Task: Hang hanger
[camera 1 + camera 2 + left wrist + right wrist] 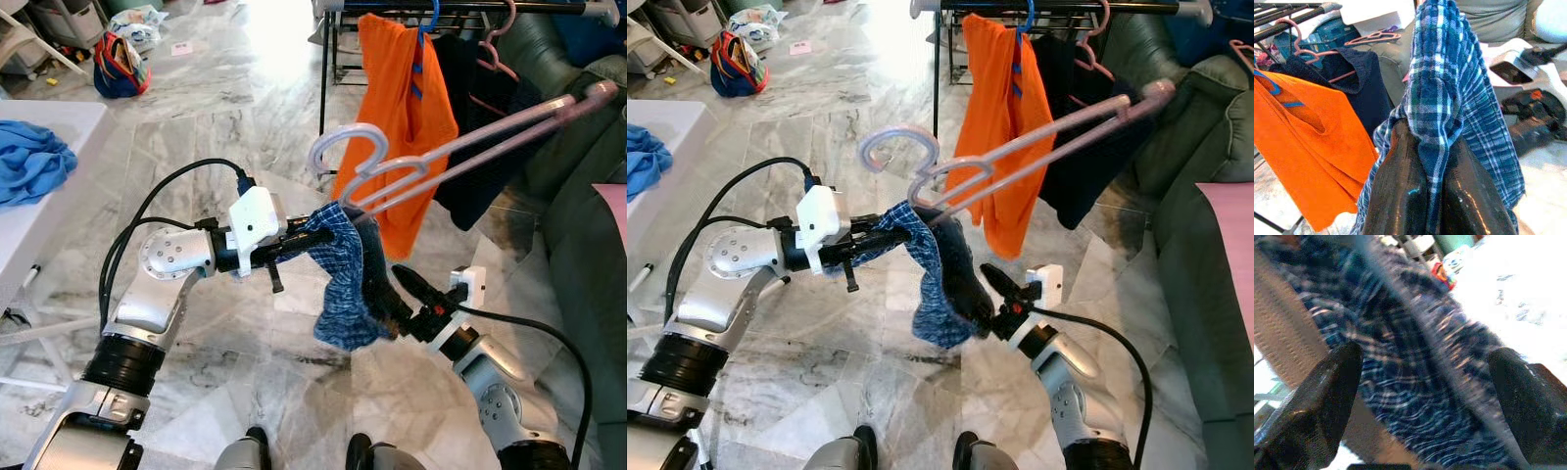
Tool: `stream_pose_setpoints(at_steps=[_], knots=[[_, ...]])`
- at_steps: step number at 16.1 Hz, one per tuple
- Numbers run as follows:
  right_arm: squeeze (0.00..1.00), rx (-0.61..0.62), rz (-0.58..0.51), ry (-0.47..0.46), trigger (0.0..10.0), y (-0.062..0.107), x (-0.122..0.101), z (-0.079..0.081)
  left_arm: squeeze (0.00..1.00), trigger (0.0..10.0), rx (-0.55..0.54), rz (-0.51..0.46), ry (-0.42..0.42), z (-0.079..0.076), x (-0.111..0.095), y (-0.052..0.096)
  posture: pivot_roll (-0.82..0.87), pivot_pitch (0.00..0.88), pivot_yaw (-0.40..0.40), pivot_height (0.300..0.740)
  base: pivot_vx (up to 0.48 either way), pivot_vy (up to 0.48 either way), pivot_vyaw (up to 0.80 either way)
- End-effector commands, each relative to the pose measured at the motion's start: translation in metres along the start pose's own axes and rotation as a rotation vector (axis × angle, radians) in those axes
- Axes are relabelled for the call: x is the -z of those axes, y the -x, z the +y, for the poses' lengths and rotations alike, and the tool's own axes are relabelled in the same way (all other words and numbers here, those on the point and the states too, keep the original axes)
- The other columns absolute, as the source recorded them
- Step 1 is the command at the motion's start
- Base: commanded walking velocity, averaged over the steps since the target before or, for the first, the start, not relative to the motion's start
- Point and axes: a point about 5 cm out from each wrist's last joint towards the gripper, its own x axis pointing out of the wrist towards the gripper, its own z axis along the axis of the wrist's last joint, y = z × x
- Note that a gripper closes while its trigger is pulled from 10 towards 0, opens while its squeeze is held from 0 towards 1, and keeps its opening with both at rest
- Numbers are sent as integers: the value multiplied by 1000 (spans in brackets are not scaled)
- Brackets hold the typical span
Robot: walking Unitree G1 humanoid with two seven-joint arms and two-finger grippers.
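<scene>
A lilac plastic hanger [460,147] hangs in mid-air before me, its hook [338,147] to the left and one long arm reaching up to the right. Its other arm is buried in a blue plaid garment [343,284] that droops from it. My left gripper [304,240] is shut on the garment's upper edge; in the left wrist view the plaid cloth [1449,98] is pinched between its fingers [1396,196]. From the lower right, my right gripper [392,299] pokes into the cloth. In the right wrist view its fingers [1327,391] stand wide apart around the plaid cloth [1415,357].
A clothes rack [323,69] stands ahead with an orange shirt [397,117] on a blue hanger and a dark garment [490,147] on a pink hanger. A grey-green sofa [588,225] lies at right. At left, a white table [59,196] carries a blue cloth [29,162]. A bag [120,67] sits on the marble floor.
</scene>
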Motion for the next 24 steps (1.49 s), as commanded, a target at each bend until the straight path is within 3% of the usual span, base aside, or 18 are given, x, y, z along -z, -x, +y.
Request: stream_pose_setpoints(at_steps=[1, 3, 8, 14, 15, 16, 24], knots=[[0, 37, 11, 5, 10000, 4, 3, -5, 0, 0, 11, -9, -11, -1, -3, 4, 72, 232, 15, 740, 0, 0, 0], [0, 110, 43, 23, 10000, 8, 9, -15, 0, 0, 11, -16, -10, -1, -6, 4, 73, 231, 15, 740, 0, 0, 0], [0, 127, 123, -6, 10000, 6, 34, -14, 0, 0, 21, -45, -10, -3, -13, -1, 74, 237, 14, 740, 0, 0, 0], [0, 250, 219, -39, 10000, 15, 56, -29, 0, 0, 34, -137, 26, -1, -34, -2, 78, 241, 12, 740, 0, 0, 0], [0, 268, 224, -52, 4157, 16, 58, -30, 0, 0, 36, -149, 37, -1, -36, -3, 79, 241, 11, 740, 0, 0, 0], [0, 292, 231, -57, 0, 16, 60, -32, 0, 0, 32, -156, 37, 0, -39, -3, 80, 241, 7, 740, 0, 0, 0], [0, 514, 204, -76, 0, 45, 55, -60, 0, 0, -30, -148, 33, 12, -42, 6, 77, 238, -3, 740, 0, 0, 0]])
